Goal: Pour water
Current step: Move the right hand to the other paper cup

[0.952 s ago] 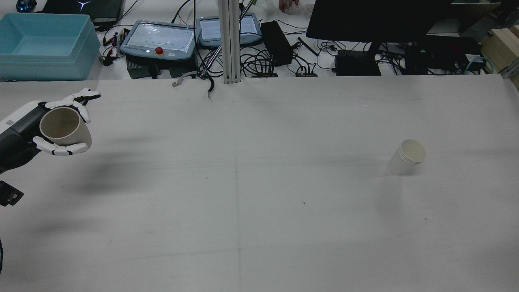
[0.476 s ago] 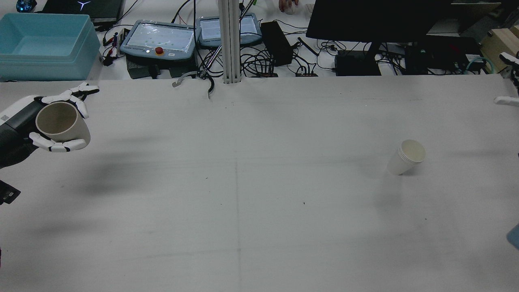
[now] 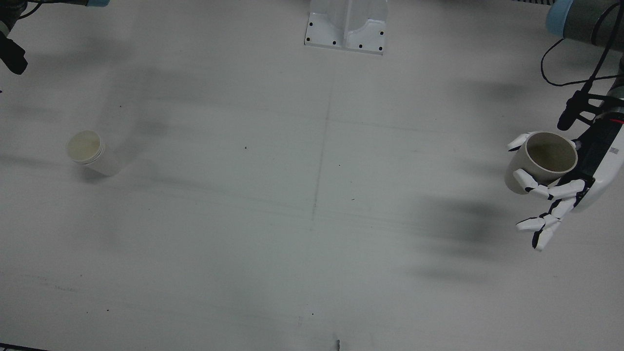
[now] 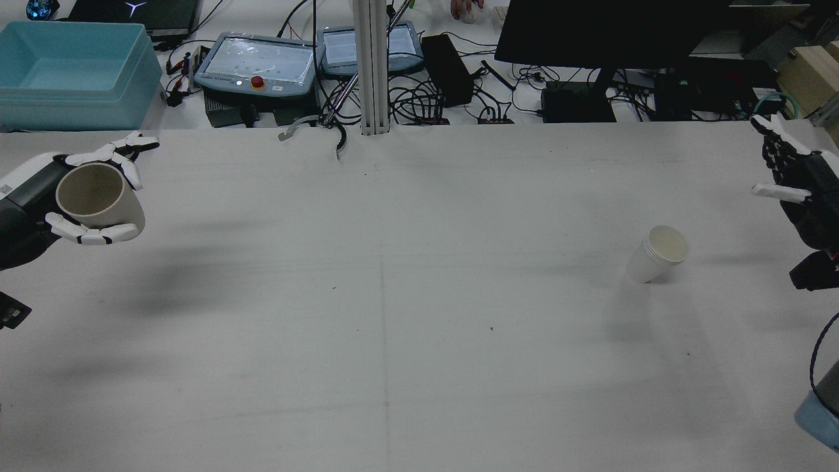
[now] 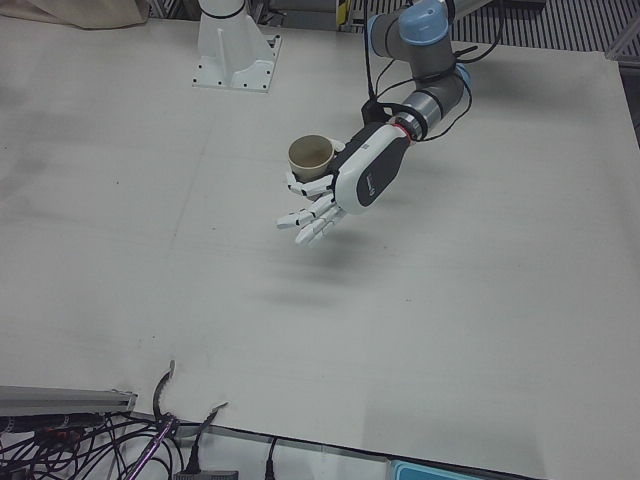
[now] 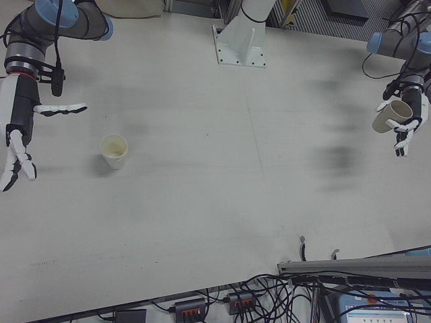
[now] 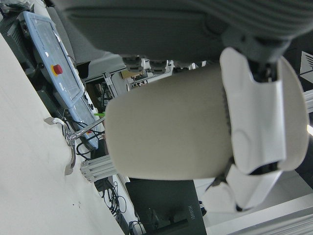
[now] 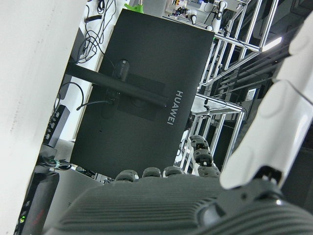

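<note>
Right-front and rear views show right hand point(image 6: 20, 131) spread beside paper cup point(image 6: 113, 151).

The front view cuts off the left arm point(image 3: 585, 22) at its top right corner, and the right hand cannot be seen there at all — only a dark part of that arm point(image 3: 12, 53) at the top left corner. In the rear view the left hand point(image 4: 39, 196) runs off the left edge and the right hand point(image 4: 796, 190) off the right edge. Whether the beige cup point(image 5: 312, 158) or the paper cup point(image 4: 657, 253) holds water cannot be told. In the left hand view, the fingers point(image 7: 257, 112) cover part of the beige cup's wall.
</note>
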Tool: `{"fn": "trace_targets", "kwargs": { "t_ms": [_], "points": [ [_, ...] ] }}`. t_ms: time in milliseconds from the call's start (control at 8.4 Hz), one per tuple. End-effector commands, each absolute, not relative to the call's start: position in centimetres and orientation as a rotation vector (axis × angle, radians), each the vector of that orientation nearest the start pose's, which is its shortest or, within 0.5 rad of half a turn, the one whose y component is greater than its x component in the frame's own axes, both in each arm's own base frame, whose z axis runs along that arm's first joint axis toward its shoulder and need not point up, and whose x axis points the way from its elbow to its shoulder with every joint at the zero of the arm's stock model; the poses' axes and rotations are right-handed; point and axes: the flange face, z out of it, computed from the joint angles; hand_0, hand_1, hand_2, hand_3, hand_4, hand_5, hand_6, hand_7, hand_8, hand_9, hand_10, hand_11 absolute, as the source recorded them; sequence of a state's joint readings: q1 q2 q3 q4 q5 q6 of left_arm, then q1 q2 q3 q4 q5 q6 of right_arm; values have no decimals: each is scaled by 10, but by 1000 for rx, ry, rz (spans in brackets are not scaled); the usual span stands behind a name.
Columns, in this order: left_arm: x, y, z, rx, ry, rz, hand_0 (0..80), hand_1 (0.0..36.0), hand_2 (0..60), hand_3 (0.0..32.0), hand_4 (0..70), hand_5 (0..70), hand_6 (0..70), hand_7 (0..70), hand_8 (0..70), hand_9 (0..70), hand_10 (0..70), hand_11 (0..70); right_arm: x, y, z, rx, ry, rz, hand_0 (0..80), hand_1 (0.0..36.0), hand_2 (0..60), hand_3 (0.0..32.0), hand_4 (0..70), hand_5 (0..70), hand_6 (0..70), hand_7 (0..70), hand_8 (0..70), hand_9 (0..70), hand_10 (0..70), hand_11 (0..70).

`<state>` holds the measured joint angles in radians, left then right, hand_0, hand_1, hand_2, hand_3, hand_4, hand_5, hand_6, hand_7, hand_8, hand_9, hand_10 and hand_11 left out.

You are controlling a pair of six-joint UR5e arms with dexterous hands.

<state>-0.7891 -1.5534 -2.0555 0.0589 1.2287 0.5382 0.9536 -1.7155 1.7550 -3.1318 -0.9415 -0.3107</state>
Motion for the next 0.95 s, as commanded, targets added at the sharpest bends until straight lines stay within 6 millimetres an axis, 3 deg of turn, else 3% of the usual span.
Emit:
{"fn": "trace_targets", "kwargs": {
  "t_ms": [0, 238, 476, 595, 833],
  "points": [
    [211, -450, 466, -32, 2293, -1432, 561, 360, 600, 0, 552, 700, 92, 207, 24, 55, 18, 52, -136, -436, 682, -368, 2338, -2323, 466, 103, 2, 0, 10, 42, 0, 0, 0, 0, 0, 0],
    [211, -449, 468, -32, 2289, -1436, 559, 360, 600, 0, 551, 700, 92, 206, 24, 55, 20, 53, -182, -414, 686, -370, 2314, -2319, 465, 103, 10, 0, 13, 44, 0, 0, 0, 0, 0, 6],
    [210, -450, 470, -47, 2290, -1444, 555, 360, 600, 0, 550, 700, 92, 205, 23, 55, 20, 53, -246, -382, 715, -273, 2276, -2341, 466, 104, 6, 0, 9, 43, 0, 0, 0, 0, 0, 11],
    [208, -448, 473, -47, 2285, -1448, 550, 360, 600, 0, 551, 700, 92, 204, 24, 55, 20, 53, -261, -373, 721, -268, 2263, -2354, 469, 105, 1, 0, 8, 41, 0, 0, 0, 0, 0, 7],
    [207, -445, 478, -52, 2277, -1457, 550, 360, 600, 0, 550, 700, 90, 201, 24, 55, 20, 53, -249, -370, 727, -294, 2254, -2375, 484, 122, 4, 0, 47, 64, 0, 0, 0, 0, 0, 0]
  ]
}}
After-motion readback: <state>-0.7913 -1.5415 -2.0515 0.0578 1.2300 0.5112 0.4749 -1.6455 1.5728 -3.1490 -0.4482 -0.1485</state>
